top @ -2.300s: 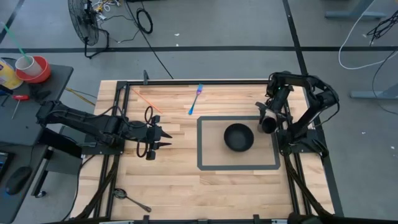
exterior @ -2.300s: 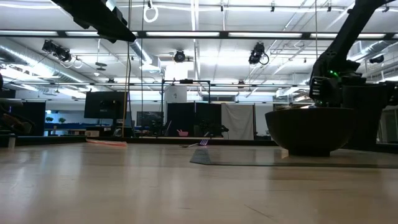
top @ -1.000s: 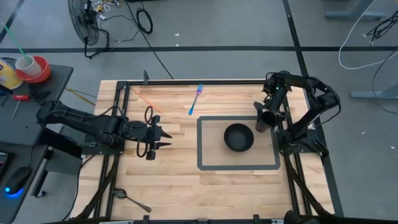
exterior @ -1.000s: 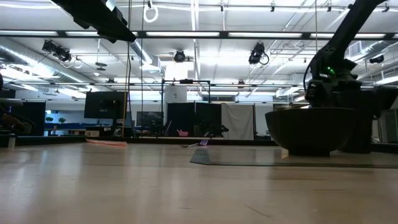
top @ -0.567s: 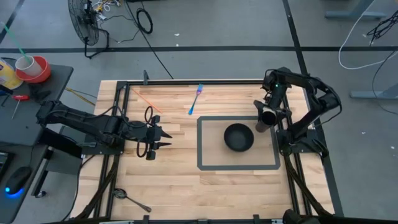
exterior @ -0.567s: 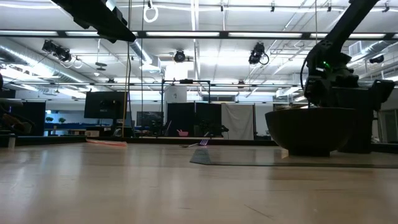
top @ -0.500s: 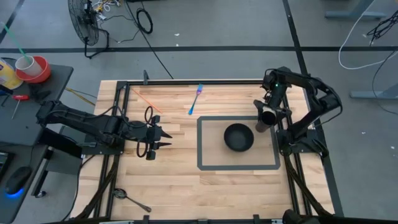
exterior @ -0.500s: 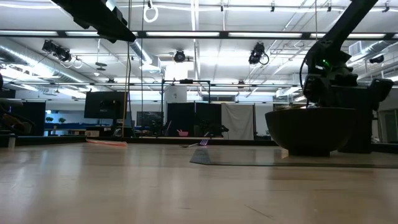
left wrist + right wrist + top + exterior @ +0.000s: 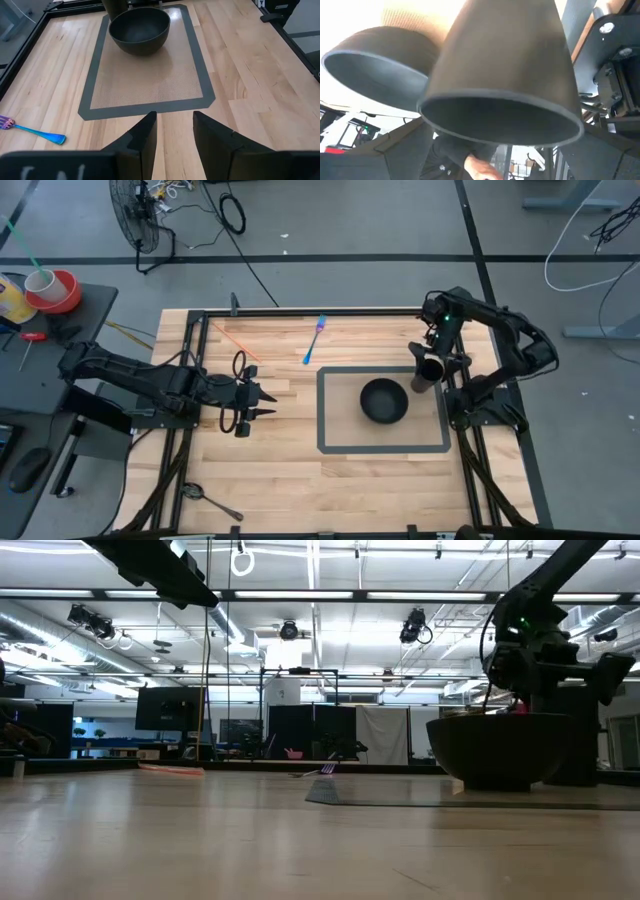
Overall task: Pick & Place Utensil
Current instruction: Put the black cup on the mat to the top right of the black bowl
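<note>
High view: a blue fork (image 9: 314, 340) with a purple head is seen lying flat on the wooden desk (image 9: 280, 460) near the far edge, well apart from the left tool (image 9: 262, 402), which is held over the desk left of the grey mat (image 9: 330, 446) with its fingers (image 9: 142, 137) parted and empty. The right tool (image 9: 428, 373) is positioned just beside a dark cup (image 9: 428, 382) at the mat's right edge, next to the black bowl (image 9: 384, 401); its jaws are spread wide, nothing seen gripped.

Robotics lab: ceiling lights (image 9: 330, 595), monitors (image 9: 168, 708), floor cables (image 9: 232, 215).
</note>
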### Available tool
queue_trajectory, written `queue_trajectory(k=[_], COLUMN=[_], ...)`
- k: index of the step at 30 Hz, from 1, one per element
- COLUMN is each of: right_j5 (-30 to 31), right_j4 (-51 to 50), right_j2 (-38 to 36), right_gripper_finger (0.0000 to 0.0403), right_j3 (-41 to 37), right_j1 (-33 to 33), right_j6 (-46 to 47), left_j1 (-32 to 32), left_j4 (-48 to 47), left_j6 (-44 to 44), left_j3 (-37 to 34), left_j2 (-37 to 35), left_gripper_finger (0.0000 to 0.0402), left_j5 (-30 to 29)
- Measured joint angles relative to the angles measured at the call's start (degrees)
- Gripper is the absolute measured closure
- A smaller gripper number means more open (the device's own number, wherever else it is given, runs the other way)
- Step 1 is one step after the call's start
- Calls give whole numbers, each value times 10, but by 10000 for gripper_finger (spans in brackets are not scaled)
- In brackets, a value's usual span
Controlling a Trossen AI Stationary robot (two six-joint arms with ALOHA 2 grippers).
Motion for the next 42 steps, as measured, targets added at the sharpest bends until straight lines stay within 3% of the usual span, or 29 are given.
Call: queue_trajectory(k=[10, 18, 26, 30, 42], right_j5=[9, 57, 173, 204, 312], right_j4=[-5, -3, 44, 91, 100], right_j2=[-103, -175, -192, -192, -192], right_gripper_finger=[3, 3, 3, 3, 3], right_j3=[0, 0, 0, -9, -51], right_j1=[45, 134, 247, 288, 387], right_j6=[15, 72, 158, 197, 311], left_j1=[0, 0, 0, 0, 0], left_j4=[0, 0, 0, 0, 0], left_j6=[0, 0, 0, 0, 0], left_j3=[0, 0, 0, 1, 1], left_j2=[0, 0, 0, 0, 0], left_gripper_finger=[271, 271, 271, 271, 271], left_j5=[0, 0, 0, 0, 0])
